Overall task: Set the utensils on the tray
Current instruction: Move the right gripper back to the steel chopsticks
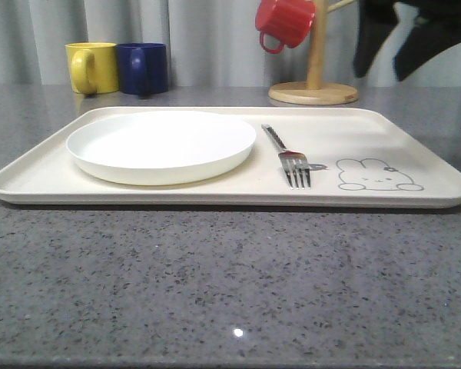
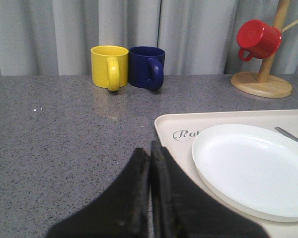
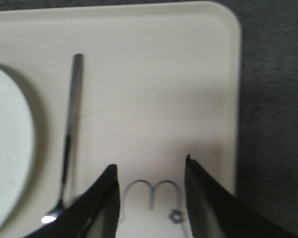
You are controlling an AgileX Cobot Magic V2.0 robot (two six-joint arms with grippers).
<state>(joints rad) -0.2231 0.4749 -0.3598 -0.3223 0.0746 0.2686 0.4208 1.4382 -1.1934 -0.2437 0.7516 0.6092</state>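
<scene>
a: as the front view looks over the grey table [image 1: 215, 284], what sits in the tray [image 1: 415, 201]?
b: a round white plate [image 1: 161, 144] on its left half, nothing on the plate, and a fork [image 1: 289, 157] just beside the plate on the right, tines toward the camera. a grey rabbit drawing [image 1: 376, 175] is printed near the fork. behind the tray stand a yellow mug [image 1: 91, 68] and a blue mug [image 1: 143, 68], touching, and a red mug [image 1: 286, 21] hangs on a wooden mug stand [image 1: 313, 86]. the right gripper [image 1: 411, 38] hangs dark above the tray's far right corner; i cannot tell its jaws from here.

a: and the left wrist view?
b: the left gripper [image 2: 150, 163] has its jaws pressed together, holding nothing, over the table just beside the tray's corner. the plate lies bare in the tray, and the fork handle peeks past it.

a: the right wrist view?
b: the right gripper [image 3: 151, 173] has its jaws apart and holds nothing, above the rabbit's ears. the fork lies on the tray between plate and drawing, apart from the fingers [image 3: 206, 198].
</scene>
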